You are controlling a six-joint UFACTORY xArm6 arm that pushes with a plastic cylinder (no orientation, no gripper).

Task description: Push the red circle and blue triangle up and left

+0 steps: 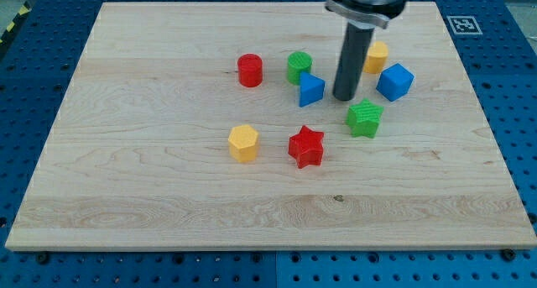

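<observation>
My tip [345, 98] down on the board [151, 179], holding nothing, just right of blue triangle [310, 90]; green circle [299, 67] touching triangle, red circle [249, 70] further left.

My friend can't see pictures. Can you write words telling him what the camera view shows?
My tip touches a wooden board just right of the blue triangle block, with the red round block and green round block farther left. Around them sit two yellow blocks, a red star, green star and blue cube.
</observation>
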